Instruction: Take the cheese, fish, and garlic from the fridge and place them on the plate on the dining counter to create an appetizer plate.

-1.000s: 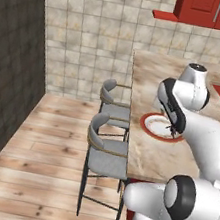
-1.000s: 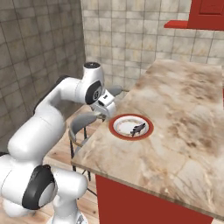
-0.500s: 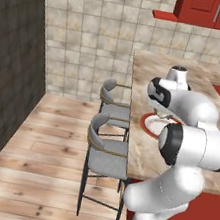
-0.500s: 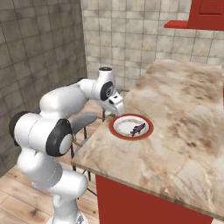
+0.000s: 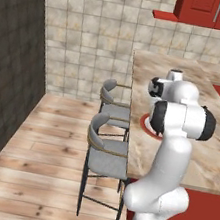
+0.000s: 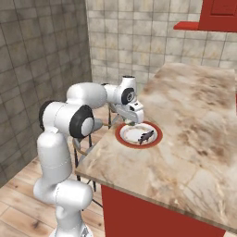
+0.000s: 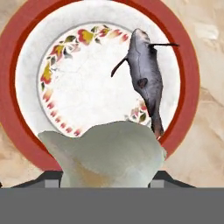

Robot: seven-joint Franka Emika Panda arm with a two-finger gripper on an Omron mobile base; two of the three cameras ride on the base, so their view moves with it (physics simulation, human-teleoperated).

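the garlic (image 7: 107, 153) was held in the half-open hand (image 6: 134, 121) right above the near rim of the plate (image 6: 124, 134) on the dining counter (image 6: 194, 125), with the fish (image 7: 146, 74) already laid on the plate and no cheese seen there, so the garlic placing step was judged in hand. a short lowering onto the white centre beside the fish and a release were judged to be called for next. compared with a second earlier, the arm was seen swung in over the counter and the hand brought over the plate.

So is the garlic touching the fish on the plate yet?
Cannot tell. In the hand view the garlic in the gripper overlaps the fish's tail above the plate, but no view shows a gap or contact plainly.
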